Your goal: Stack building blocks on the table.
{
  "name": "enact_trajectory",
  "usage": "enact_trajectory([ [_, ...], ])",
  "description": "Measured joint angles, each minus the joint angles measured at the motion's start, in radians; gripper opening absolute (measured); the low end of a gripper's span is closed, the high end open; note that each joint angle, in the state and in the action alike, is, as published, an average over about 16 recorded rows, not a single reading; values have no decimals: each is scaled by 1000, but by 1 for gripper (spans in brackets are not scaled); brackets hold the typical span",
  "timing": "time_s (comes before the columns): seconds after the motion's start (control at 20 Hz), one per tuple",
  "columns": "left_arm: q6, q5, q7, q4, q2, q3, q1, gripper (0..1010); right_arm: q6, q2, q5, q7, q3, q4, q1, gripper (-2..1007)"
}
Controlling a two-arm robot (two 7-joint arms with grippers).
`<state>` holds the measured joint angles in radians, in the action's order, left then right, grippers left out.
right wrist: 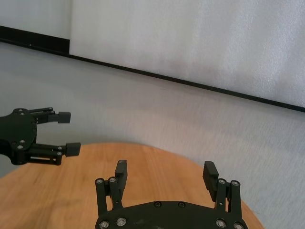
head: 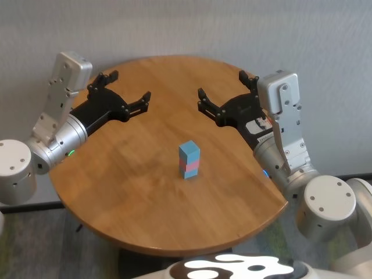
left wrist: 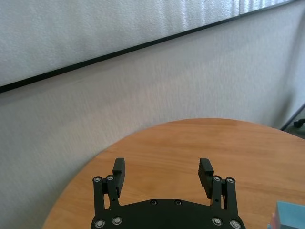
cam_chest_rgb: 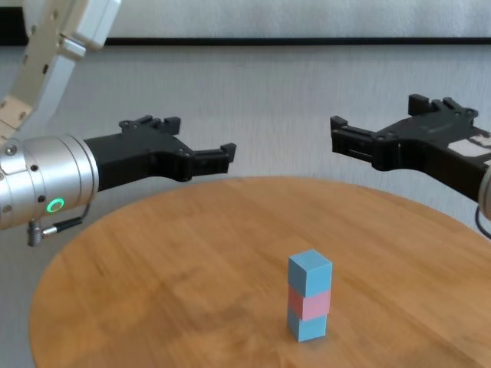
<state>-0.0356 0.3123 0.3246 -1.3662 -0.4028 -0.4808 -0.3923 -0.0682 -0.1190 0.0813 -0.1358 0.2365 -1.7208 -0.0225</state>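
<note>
Three-cube stack (head: 189,160) of building blocks, blue, pink, blue, upright on the table (head: 145,197), between and nearer than both grippers, left gripper (head: 129,94) wide and empty, right gripper (head: 221,95) wide and empty, stack cut off at left wrist view's edge

We can't find any words, numbers or signs to read here. The blocks, the table and the robot's arms all have no writing on them that we can make out.
</note>
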Motion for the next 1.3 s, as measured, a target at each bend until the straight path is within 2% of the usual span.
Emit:
enact_trajectory([
  [0.4,-12,-18,-43,-15,16,22,21,1000,-19,-10,4,-5,-3,-30,17,1005],
  [1.3,-7,-15,-37,-9,18,19,17,1000,-13,-8,2,-4,-1,-19,11,1005],
])
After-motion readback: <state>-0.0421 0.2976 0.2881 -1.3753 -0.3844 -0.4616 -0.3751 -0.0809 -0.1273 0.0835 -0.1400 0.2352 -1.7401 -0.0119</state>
